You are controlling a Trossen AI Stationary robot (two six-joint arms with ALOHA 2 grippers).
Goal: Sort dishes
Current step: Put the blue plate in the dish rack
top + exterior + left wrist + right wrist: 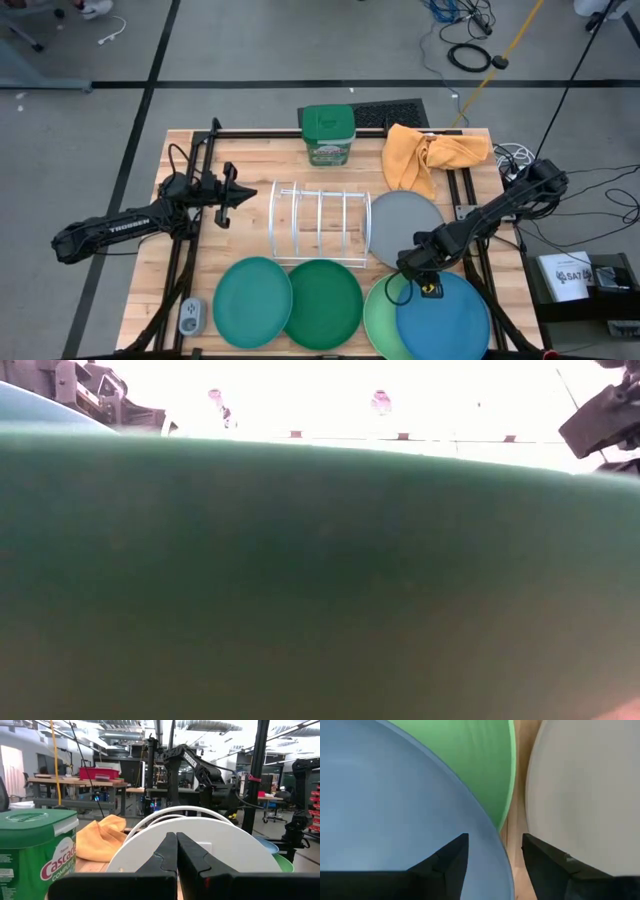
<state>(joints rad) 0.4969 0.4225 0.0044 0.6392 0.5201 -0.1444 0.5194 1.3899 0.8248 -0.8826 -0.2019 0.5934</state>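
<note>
Dark green plate is filling almost the whole low view, lying right against that camera at the front edge of the surface. Beside it the teal plate is lying flat, and on its other side the light green plate is sitting partly under the blue plate. Just behind those two, the grey plate is lying next to the white wire rack.

Judging by the pose, the first pick is being set up: the right hand is hovering with its fingers spread over the rim of the blue plate, where it overlaps the light green one and nears the grey one. Next it needs to straddle that thin rim cleanly, one finger inside and one outside, without catching the light green plate beneath.

On the far side of the rack from the grey plate, the left hand is waiting, fingers pressed together and holding nothing. Behind the rack, a green lidded tub and an orange cloth are standing clear of the plates.
</note>
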